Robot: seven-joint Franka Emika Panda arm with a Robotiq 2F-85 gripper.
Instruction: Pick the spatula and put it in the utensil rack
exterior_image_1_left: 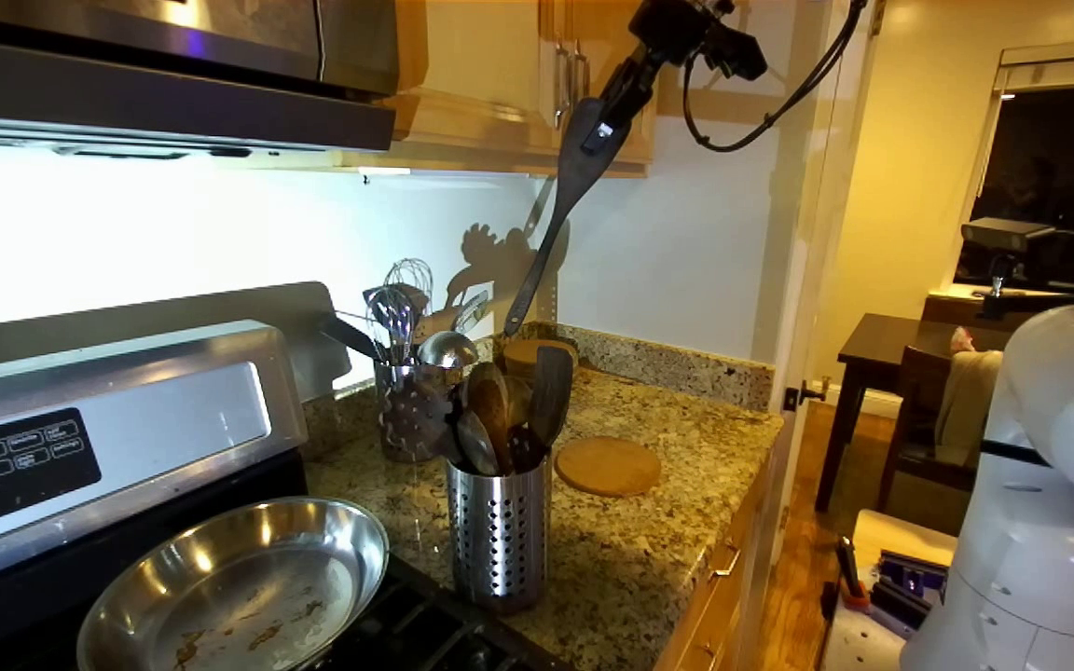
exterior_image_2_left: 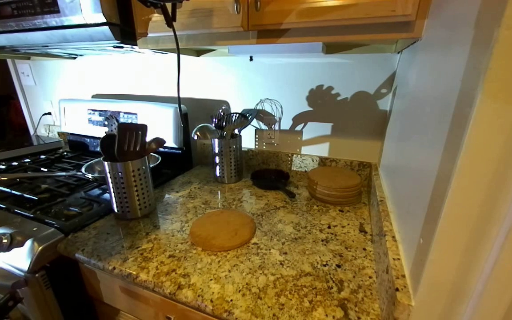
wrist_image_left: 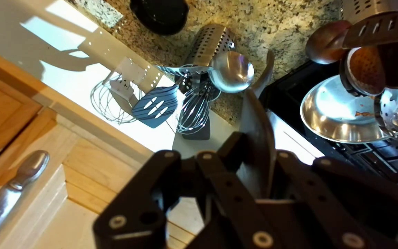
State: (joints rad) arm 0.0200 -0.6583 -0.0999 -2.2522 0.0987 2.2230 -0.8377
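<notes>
Spatula (exterior_image_1_left: 574, 177) in midair, slim handle slanting downward: my gripper (exterior_image_1_left: 604, 130) grips its rounded head, jaws parted only by the blade's thickness. Below, the utensil rack (exterior_image_1_left: 500, 540), a perforated steel cylinder, stands beside the gas range (exterior_image_2_left: 11, 224) on the granite countertop (exterior_image_2_left: 291, 262), holding a slotted turner (exterior_image_2_left: 132, 151) and a wooden spoon (exterior_image_1_left: 488, 407); nearer the back wall (exterior_image_2_left: 220, 80), a matching holder (exterior_image_2_left: 227, 162) bears a whisk (wrist_image_left: 195, 113) and a ladle (wrist_image_left: 233, 71). On the range sits a steel frying pan (exterior_image_1_left: 253, 587); a round wooden disc (exterior_image_2_left: 223, 230) lies on the granite.
</notes>
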